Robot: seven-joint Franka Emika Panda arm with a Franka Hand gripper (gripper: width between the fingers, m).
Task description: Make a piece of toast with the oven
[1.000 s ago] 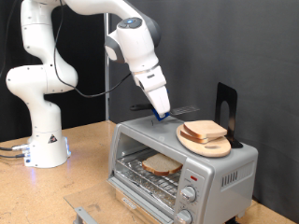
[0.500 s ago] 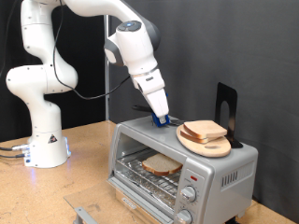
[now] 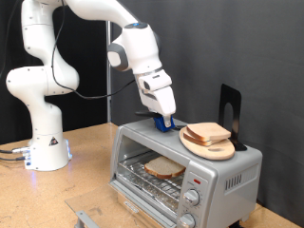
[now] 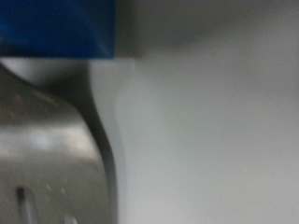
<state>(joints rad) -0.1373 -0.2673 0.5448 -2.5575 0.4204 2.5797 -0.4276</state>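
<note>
The silver oven [image 3: 223, 169] stands at the exterior view's lower right, its front showing the wire rack. A pale slice of toast [image 3: 164, 168] lies on the rack inside. My gripper [image 3: 163, 122] hangs over the oven's top, at its rear left part, next to the wooden board. Its blue fingertips [image 3: 164, 120] are wide open, at or just above the metal. The wrist view is blurred: one blue fingertip [image 4: 56, 28] and the oven's grey metal [image 4: 56, 159] up close.
A round wooden board [image 3: 220, 149] with two more bread slices [image 3: 208, 132] sits on the oven's top. A black stand [image 3: 229, 106] rises behind it. Two knobs [image 3: 194, 199] are on the oven's front right. The robot base [image 3: 43, 142] stands on the wooden table at the left.
My gripper has barely moved, but has turned a little and opened fully. The toast, board and oven have not moved.
</note>
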